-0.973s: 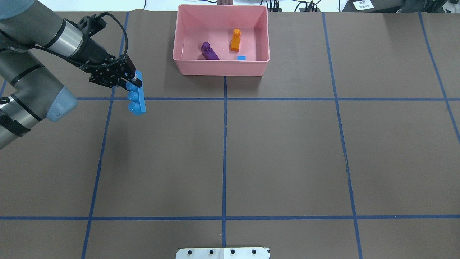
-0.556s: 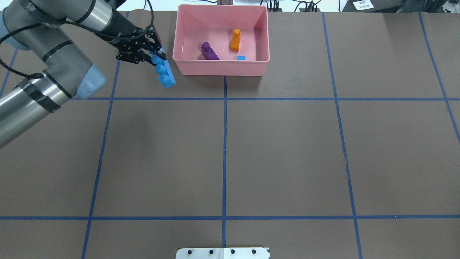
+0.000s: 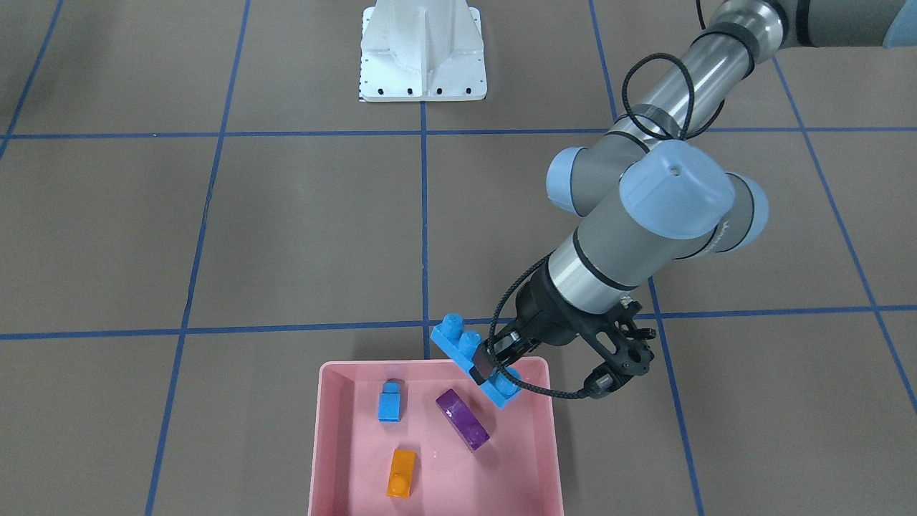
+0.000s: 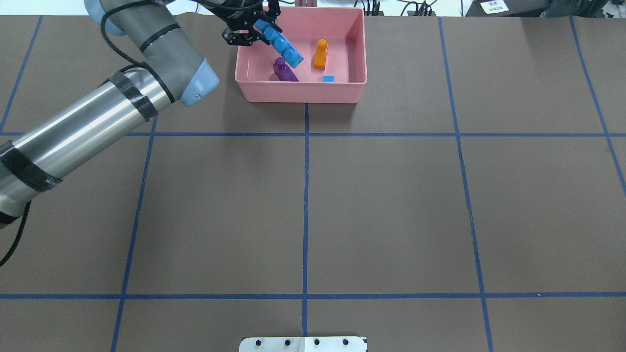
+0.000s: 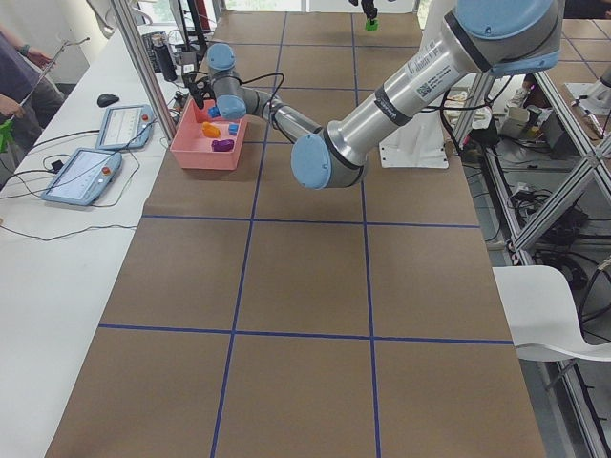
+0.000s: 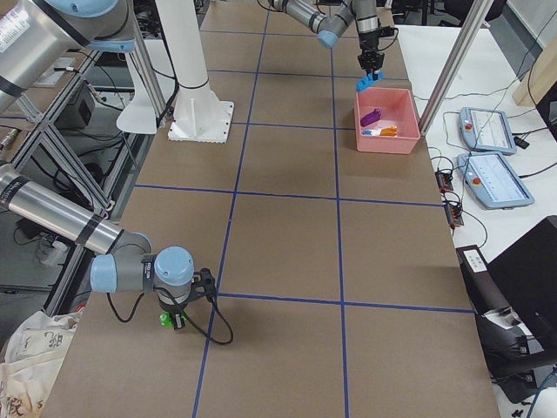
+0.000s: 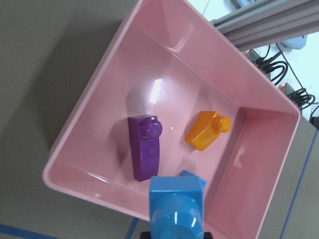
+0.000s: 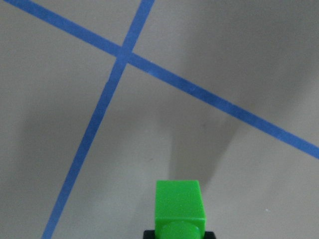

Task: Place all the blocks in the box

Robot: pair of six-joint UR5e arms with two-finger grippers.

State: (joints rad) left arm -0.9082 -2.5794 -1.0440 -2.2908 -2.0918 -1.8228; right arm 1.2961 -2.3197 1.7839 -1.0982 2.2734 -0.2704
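Left gripper [image 3: 487,364]: closed on the long blue block [image 3: 450,338], gripped near its middle. I hold this block slanted in the air over the left part of the box [image 3: 315,444]. It is clear of the box floor and of the blocks lying inside.

Box contents, each lying on the floor and apart from the others:
- purple block [image 3: 463,419], nearest to the block I hold;
- orange block [image 3: 401,473], toward the far wall;
- small blue block [image 3: 390,405], toward my right.

The box stands on the table [image 4: 391,205] at its far edge, close to the centre line.

Right gripper [image 6: 171,320]: closed on the green block [image 8: 179,206]. I hold it just above the table at my right end, well apart from the box.
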